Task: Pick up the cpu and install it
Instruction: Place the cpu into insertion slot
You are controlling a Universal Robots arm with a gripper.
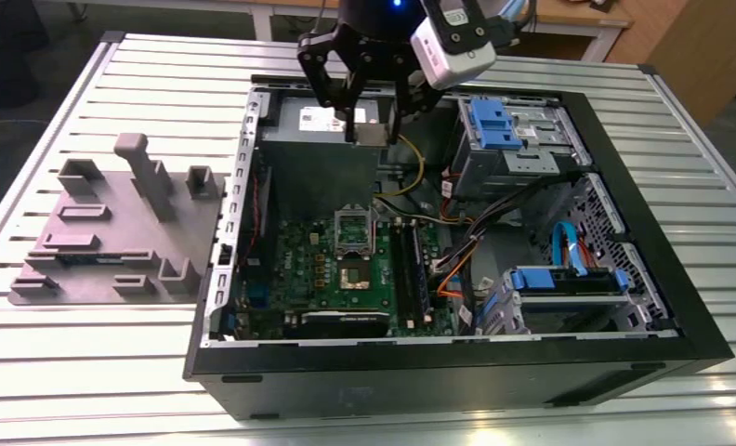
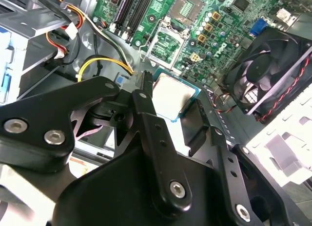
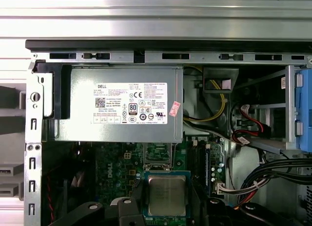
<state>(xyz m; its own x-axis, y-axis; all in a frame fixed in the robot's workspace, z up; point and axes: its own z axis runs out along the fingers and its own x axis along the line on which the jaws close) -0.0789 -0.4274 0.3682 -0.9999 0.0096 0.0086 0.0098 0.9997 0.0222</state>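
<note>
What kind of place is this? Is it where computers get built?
Most likely a robot lab or workshop bench. An open computer case sits on a slatted metal table, the gripper holds the cpu above it, and a grey fixture lies beside the case.

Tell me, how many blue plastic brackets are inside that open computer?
2. One blue bracket sits on the farther drive bay, toward the exterior view's right of the end effector; the other bracket tops the nearer drive cage. Others may be hidden.
</note>
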